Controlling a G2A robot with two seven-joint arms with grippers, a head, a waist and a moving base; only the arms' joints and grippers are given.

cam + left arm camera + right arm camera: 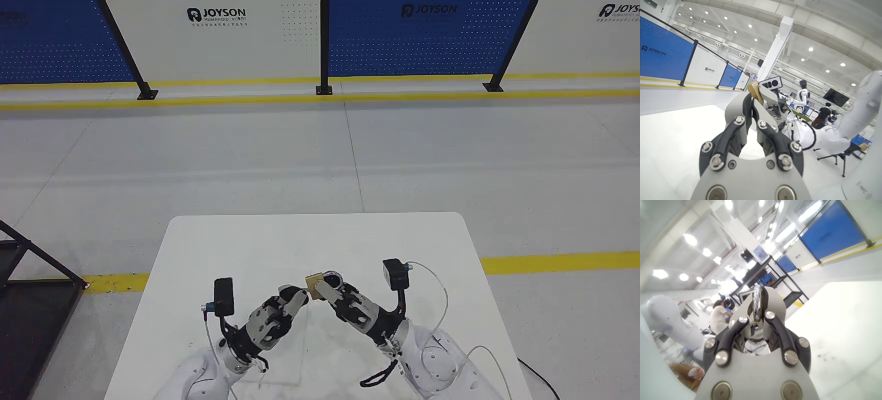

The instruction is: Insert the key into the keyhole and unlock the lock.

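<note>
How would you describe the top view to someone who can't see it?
Seen from above, the robot's left gripper and right gripper meet over a white table, with a small brass lock held up between them. Behind lie a pale floor with yellow lines and blue-and-white barriers.

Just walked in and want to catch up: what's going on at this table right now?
Both arms are raised above the white table, with their grippers meeting. The right gripper is clamped on a brass padlock and holds it in the air. The left gripper is shut right against the padlock's body, apparently pinching the key, which its pads hide. Whether the key is already in the keyhole, or the lock is open, cannot be told.
</note>
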